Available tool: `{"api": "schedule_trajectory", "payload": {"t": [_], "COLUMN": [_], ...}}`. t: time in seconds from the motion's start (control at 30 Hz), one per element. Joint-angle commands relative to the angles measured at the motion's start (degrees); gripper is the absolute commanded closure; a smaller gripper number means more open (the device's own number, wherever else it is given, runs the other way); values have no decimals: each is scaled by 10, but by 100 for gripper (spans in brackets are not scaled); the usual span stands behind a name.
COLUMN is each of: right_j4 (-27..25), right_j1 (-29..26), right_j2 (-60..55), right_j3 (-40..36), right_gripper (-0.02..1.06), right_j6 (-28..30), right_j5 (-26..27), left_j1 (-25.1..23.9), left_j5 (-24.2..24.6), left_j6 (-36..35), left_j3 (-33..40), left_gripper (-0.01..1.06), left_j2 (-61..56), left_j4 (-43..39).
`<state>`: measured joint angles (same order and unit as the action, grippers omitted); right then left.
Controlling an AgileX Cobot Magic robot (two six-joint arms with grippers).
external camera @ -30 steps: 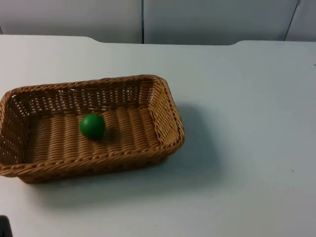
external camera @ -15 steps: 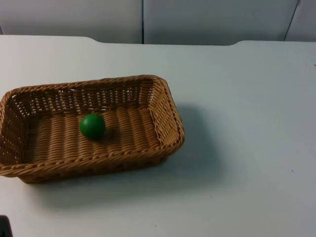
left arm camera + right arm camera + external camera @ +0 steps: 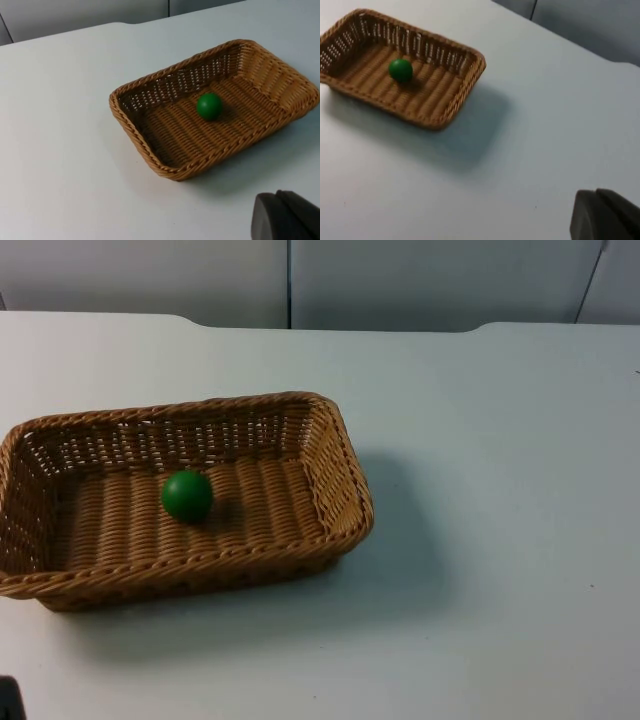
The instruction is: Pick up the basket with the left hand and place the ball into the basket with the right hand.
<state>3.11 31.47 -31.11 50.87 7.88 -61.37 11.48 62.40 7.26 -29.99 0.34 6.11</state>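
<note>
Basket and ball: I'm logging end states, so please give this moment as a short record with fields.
basket: wicker basket resting on the white table, not held
ball: green ball lying inside the basket, on its floor
left gripper: a black fingertip above bare table, away from the basket
right gripper: a black fingertip above bare table, away from the basket

The brown rectangular woven wicker basket sits flat, well away from both hands, with the small round green ball resting inside on its floor.
</note>
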Motion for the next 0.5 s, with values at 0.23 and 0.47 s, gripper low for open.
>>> {"api": "schedule_trajectory", "payload": {"t": [0.23,0.47], "right_j4": [-45,-45], "right_j1": [4,9], "right_j2": [257,311], "right_j3": [-174,-209], "right_gripper": [105,105], "right_j6": [0,1], "right_j5": [13,-4], "left_j1": [3,3], "left_j5": [1,1], "left_j6": [14,14], "left_j3": [2,2], "left_gripper": [105,105], "left_j2": [-3,-3], "left_j4": [-37,-32]}}
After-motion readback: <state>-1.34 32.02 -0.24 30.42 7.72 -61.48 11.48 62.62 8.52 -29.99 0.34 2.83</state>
